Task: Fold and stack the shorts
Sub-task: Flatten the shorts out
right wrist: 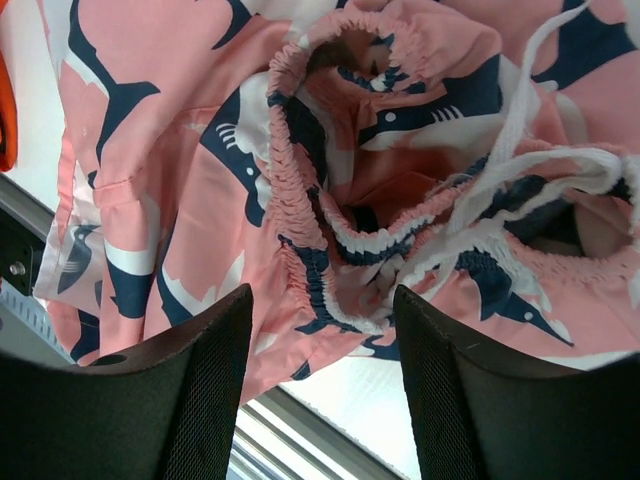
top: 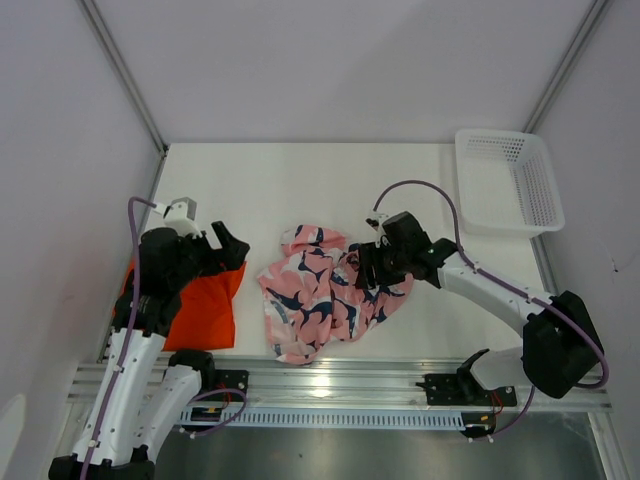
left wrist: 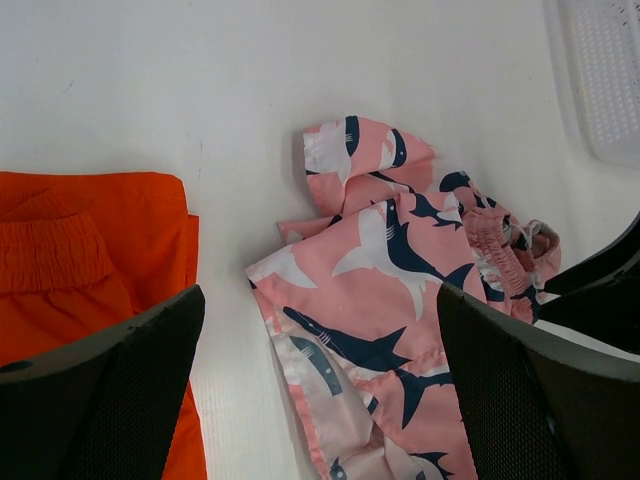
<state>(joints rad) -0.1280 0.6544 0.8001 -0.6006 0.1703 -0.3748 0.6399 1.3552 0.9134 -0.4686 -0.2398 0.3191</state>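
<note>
Left arm: I read the left gripper [top: 228, 248] as fully open, holding nothing and poised above the table [top: 300, 180] at its left side. In the left wrist view the left gripper [left wrist: 320, 300] shows its two dark fingers [left wrist: 100, 390] spread wide at the bottom of the picture, well clear of the cloth below. The orange shorts [top: 205, 305] lie flat at the near left edge of the table, partly under the left arm. In the left wrist view the orange shorts [left wrist: 90, 250] show a gathered elastic band at the left. Right arm: the right gripper [top: 365, 268] is down at the right side of the pink shorts [top: 325, 295], which lie crumpled near the middle of the table, just beside the orange pair. In the right wrist view the right gripper [right wrist: 322, 300] has its jaws apart, one finger on each side of the bunched waistband [right wrist: 300, 170], so I log it as open with cloth between the fingers. A white drawstring [right wrist: 530, 80] trails across the pink shorts [right wrist: 170, 150] at the upper right. The left wrist view shows the pink shorts [left wrist: 390, 260] rumpled, with a navy shark print. A white basket [top: 510, 180] stands at the far right corner, well apart from both pairs.
</note>
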